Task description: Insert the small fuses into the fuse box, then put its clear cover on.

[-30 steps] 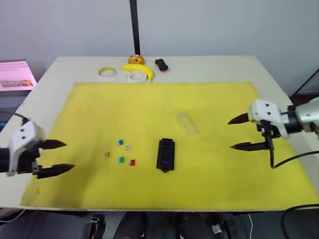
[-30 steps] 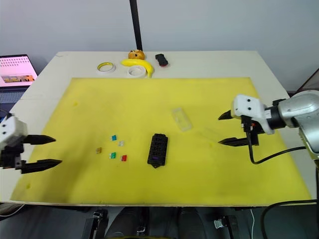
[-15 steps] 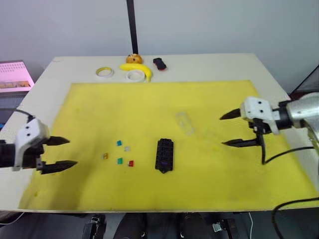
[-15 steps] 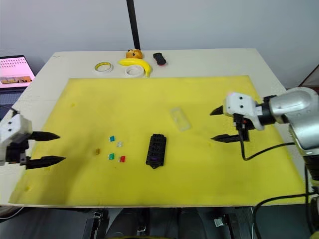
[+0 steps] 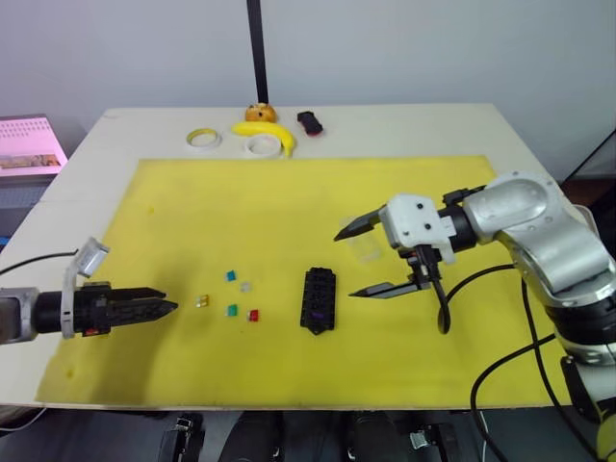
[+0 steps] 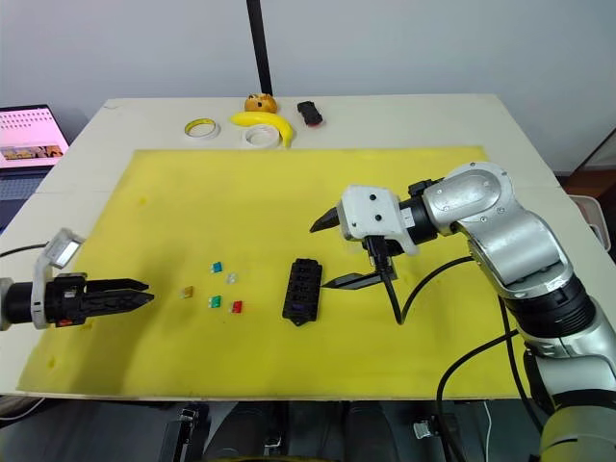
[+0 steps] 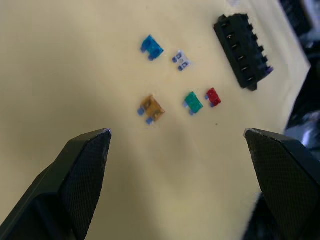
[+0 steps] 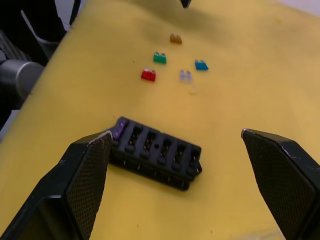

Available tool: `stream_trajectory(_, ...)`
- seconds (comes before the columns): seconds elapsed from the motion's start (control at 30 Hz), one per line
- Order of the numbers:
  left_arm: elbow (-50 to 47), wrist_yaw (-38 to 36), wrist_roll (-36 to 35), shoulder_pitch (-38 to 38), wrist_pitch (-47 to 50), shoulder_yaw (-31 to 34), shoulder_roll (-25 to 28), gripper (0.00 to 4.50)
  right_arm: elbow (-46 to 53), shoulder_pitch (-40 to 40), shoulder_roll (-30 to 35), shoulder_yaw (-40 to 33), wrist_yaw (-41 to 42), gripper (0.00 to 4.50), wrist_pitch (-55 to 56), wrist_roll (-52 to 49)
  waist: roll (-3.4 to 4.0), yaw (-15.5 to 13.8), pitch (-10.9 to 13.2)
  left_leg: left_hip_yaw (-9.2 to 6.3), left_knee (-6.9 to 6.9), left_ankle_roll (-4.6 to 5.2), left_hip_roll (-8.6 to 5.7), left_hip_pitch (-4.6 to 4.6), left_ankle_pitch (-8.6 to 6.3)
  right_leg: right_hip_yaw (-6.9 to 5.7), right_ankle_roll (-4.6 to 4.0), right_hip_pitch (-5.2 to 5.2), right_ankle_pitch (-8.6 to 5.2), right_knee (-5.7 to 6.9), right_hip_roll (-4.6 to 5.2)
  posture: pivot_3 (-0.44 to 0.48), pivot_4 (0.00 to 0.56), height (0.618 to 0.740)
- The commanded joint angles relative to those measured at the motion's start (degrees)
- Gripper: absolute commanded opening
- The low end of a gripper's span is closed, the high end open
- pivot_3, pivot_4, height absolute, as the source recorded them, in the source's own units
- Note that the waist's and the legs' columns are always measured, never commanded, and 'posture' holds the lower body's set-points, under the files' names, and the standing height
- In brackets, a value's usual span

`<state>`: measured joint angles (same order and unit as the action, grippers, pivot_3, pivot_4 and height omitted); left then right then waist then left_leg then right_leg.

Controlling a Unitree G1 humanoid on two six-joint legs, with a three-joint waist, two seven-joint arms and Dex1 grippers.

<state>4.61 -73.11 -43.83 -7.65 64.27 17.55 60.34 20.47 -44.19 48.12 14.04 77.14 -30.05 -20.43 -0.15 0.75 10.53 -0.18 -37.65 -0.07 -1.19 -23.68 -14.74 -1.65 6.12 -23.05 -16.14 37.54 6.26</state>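
Note:
The black fuse box (image 5: 319,299) lies near the middle of the yellow mat (image 5: 289,202), with a purple fuse (image 8: 117,131) in its end slot. To its left lie loose small fuses: teal (image 5: 231,276), grey-clear (image 5: 245,286), yellow (image 5: 203,301), green (image 5: 232,310) and red (image 5: 254,315). The clear cover (image 5: 363,250) lies just right of the box, partly behind my right gripper (image 5: 346,265), which hangs open above the box's right side. My left gripper (image 5: 168,306) is low over the mat just left of the yellow fuse; the left wrist view shows it (image 7: 177,131) open and empty.
At the table's far edge are two tape rolls (image 5: 205,139) (image 5: 260,145), a banana (image 5: 268,133), an orange object (image 5: 261,114), a small black-red object (image 5: 310,123) and a black pole (image 5: 257,48). A laptop (image 5: 29,144) stands off the table's left side.
My right gripper has swung left from the mat's right side to just beside the fuse box and cover. My left gripper has reached right towards the fuses and rolled. Both stay open.

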Motion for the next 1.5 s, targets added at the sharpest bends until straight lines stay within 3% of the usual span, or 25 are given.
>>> stream_trajectory(0.03,2.04,3.2,-3.35,-2.33,5.7,2.12,-2.07,3.19,2.31,-1.37,-0.81,-0.11,-0.85,4.5,-0.27,-0.39,0.0,-0.02,0.0,-0.01,-0.06,0.0,0.0,0.0,0.0,0.0,0.0,0.01,0.0,0.05,0.0,0.0,0.15,0.74)
stream_trajectory(0.07,2.87,4.65,-3.86,-3.49,7.41,2.39,-2.93,2.75,2.51,-1.38,-0.91,0.06,-0.94,4.5,-0.35,-0.33,-0.02,-0.06,0.0,-0.02,-0.12,0.0,0.01,0.0,0.0,0.0,0.0,0.01,0.0,0.08,0.0,0.0,0.15,0.74)
stream_trajectory(0.27,7.77,10.66,-5.88,-8.49,14.76,3.36,-7.36,2.75,3.53,-1.37,-1.0,0.47,-1.86,4.5,-1.56,-0.31,-0.25,-0.02,-0.02,-0.09,-0.24,0.01,0.01,0.0,-0.01,-0.01,0.0,0.05,0.0,0.14,-0.05,0.0,0.15,0.74)
stream_trajectory(0.47,12.87,13.14,-4.84,-12.87,16.14,1.21,-9.97,2.75,4.72,-1.34,-1.03,0.5,-3.09,4.5,-3.29,-0.46,-0.29,0.04,-0.01,-0.09,-0.24,0.0,0.02,0.0,-0.01,0.0,0.0,0.02,0.0,0.22,-0.05,0.0,0.15,0.74)
stream_trajectory(0.67,15.26,11.23,-2.9,-16.23,14.27,-4.64,-10.71,2.75,5.21,-1.37,-1.15,0.93,-4.93,4.5,-4.45,0.28,-0.31,-0.09,-0.03,-0.08,-0.27,0.0,-0.02,-0.01,-0.01,0.0,0.0,0.04,0.0,0.2,0.0,0.0,0.15,0.74)
stream_trajectory(1.03,13.68,4.35,-1.39,-14.38,13.05,-12.79,-7.7,2.75,6.91,-0.73,-0.7,0.94,-6.65,4.5,-6.23,0.22,-0.31,0.06,-0.03,-0.07,-0.27,0.02,-0.05,-0.01,-0.02,0.01,0.0,0.04,0.0,0.18,0.18,0.0,0.15,0.74)
stream_trajectory(1.43,14.1,2.6,1.01,-13.34,9.62,-14.91,-7.75,2.75,7.01,-0.98,-0.61,1.0,-6.9,4.5,-6.49,0.27,-0.31,0.06,-0.03,-0.07,-0.27,0.04,-0.04,-0.01,-0.03,0.08,-0.01,0.03,0.0,0.16,0.22,0.0,0.15,0.74)
stream_trajectory(1.5,14.58,2.67,1.58,-13.09,8.7,-14.91,-7.77,2.21,6.87,-1.1,-0.68,1.13,-6.78,4.5,-6.34,0.32,-0.31,0.07,-0.03,-0.07,-0.27,0.04,-0.04,-0.01,-0.03,0.09,-0.01,0.03,0.0,0.16,0.22,0.0,0.15,0.74)
